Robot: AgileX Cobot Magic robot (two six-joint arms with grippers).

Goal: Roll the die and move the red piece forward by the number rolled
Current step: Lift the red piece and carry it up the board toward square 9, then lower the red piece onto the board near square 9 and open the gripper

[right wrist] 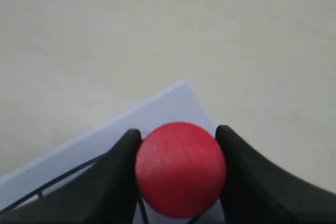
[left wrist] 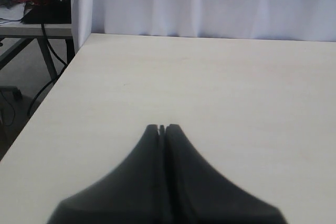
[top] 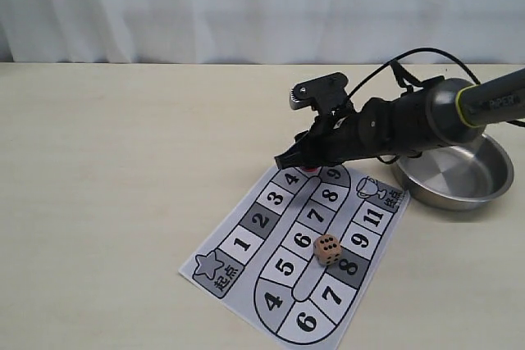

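The red piece point(right wrist: 180, 169) fills the gap between my right gripper's point(right wrist: 178, 140) two black fingers, which press against its sides. In the exterior view only a sliver of the red piece point(top: 311, 168) shows under the right gripper point(top: 302, 158), at the far end of the numbered board point(top: 246, 243), between squares 4 and 9. The tan die point(top: 327, 249) rests on the board by square 8, well apart from the gripper. My left gripper point(left wrist: 162, 128) hangs shut and empty over bare tabletop; it is out of the exterior view.
A steel bowl point(top: 459, 174) stands on the table right of the board, partly behind the right arm. The pale table edge point(left wrist: 42, 103) drops off beside the left gripper, with a desk and cables beyond. A white curtain backs the table.
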